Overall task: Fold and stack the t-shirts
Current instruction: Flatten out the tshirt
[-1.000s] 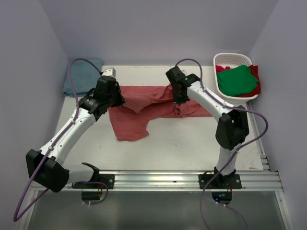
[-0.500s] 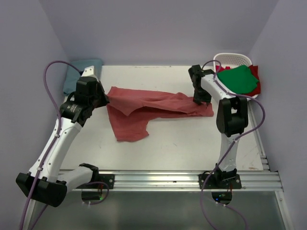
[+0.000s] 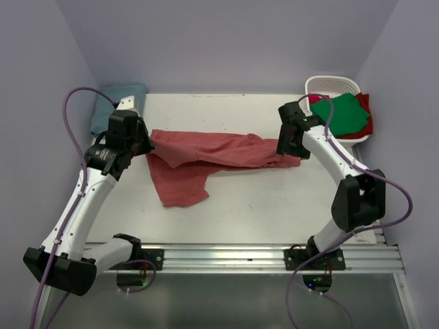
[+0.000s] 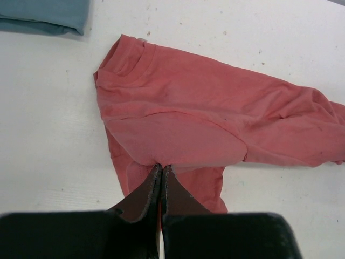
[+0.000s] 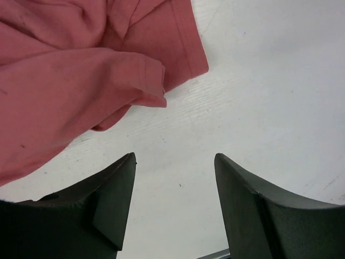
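A faded brick-red t-shirt (image 3: pixel 219 151) lies stretched left to right across the table, with a flap hanging toward the near side. In the left wrist view my left gripper (image 4: pixel 161 168) is shut on a fold of this t-shirt (image 4: pixel 210 118); from above it (image 3: pixel 144 147) sits at the shirt's left end. My right gripper (image 5: pixel 175 157) hovers open over bare table just off the shirt's right hem (image 5: pixel 70 65), with nothing between its fingers. From above, the right gripper (image 3: pixel 287 149) is at the shirt's right end.
A folded teal-blue t-shirt (image 3: pixel 121 103) lies at the back left corner, also visible as the teal cloth (image 4: pixel 43 13) in the left wrist view. A white slotted basket (image 3: pixel 333 83) at the back right holds a green t-shirt (image 3: pixel 341 114) over a brighter red one (image 3: pixel 364 127).
My right gripper has carried a fold of the shirt toward its right end, let go of it and opened. The left arm has drawn the left end further left, so the shirt lies stretched out.
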You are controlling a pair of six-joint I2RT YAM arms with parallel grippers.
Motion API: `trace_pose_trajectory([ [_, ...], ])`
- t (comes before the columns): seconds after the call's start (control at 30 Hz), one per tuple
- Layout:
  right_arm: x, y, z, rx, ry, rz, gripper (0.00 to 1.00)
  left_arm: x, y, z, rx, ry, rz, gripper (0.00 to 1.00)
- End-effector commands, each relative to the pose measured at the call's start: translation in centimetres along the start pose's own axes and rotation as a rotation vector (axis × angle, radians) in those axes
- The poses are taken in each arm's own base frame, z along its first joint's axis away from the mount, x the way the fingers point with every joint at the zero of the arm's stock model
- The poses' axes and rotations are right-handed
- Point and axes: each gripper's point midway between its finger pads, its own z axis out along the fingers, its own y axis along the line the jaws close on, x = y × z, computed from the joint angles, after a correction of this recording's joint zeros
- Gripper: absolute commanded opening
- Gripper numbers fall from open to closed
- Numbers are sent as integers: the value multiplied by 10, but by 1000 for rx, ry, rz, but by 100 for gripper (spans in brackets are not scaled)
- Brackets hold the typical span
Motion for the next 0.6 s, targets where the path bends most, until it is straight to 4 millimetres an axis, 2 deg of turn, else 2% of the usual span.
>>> trace_pose_trajectory([
  [0.0, 11, 2, 5, -33, -7, 17, 63, -9, -2, 1, 14, -21, 7, 0],
  [0.17, 15, 11, 22, -37, 28, 8, 60, -11, -4, -1, 18, -22, 8, 0],
  [0.4, -10, 26, 37, -42, 2, -1, 59, -13, -1, -7, 11, -29, 11, 0],
  [0.57, -17, 24, 49, -23, 13, 15, 58, -14, -1, -8, 9, -31, 10, 0],
])
